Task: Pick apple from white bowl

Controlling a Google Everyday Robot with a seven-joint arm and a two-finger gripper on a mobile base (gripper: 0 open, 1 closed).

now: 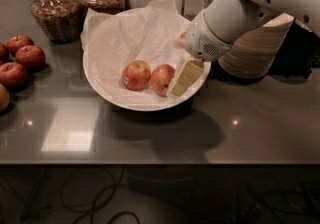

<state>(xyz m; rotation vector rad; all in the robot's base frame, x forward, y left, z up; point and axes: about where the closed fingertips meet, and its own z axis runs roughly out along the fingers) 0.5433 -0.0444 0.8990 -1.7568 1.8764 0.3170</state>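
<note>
The white bowl (102,85) stands mid-table, lined with crinkled tissue paper. Two apples lie in it side by side. The right one is the reddish-orange mottled apple (161,79) with a small dark spot and no sticker. The left apple (136,74) bears a white sticker. My gripper (184,79), pale yellow at its tip, reaches down into the bowl from the right. It sits right against the right side of the mottled apple, inside the bowl's right rim. The white arm (225,23) hides the bowl's far right edge.
Several darker red apples (29,57) lie on the table at the left edge. Two glass jars (52,10) stand at the back left. A stack of beige disposable bowls (255,50) stands right of the bowl, behind the arm. The table's front edge (160,162) runs across below.
</note>
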